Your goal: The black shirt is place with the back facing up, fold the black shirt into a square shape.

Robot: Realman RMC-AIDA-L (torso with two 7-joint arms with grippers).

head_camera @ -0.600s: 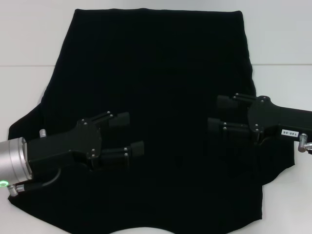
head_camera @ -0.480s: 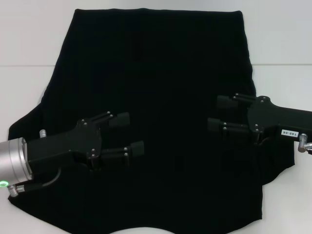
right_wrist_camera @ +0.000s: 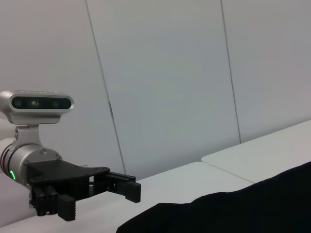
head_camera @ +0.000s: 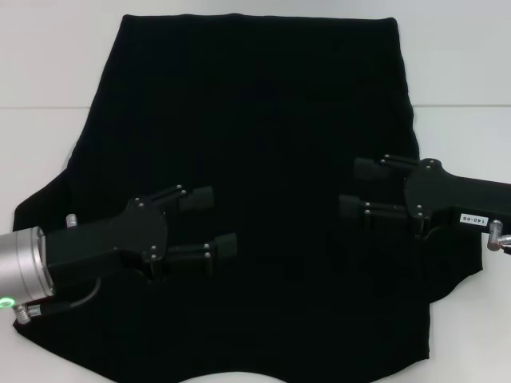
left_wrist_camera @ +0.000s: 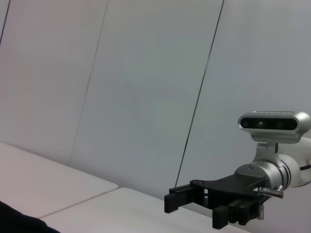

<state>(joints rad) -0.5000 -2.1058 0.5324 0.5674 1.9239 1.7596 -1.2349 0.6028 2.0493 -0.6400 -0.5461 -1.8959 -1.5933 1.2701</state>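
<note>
Over the black shirt (head_camera: 255,136), its near edge cut off, left hand (head_camera: 215,222) and right hand (head_camera: 353,186) hover spread.

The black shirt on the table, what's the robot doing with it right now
The black shirt lies spread flat on the white table, with no fold made yet. Both arms hover above its near half, pointing inward toward each other: the left gripper over the shirt's left part, the right gripper over its right part. Both are open and hold nothing. No lettering shows on the upward side.
</note>
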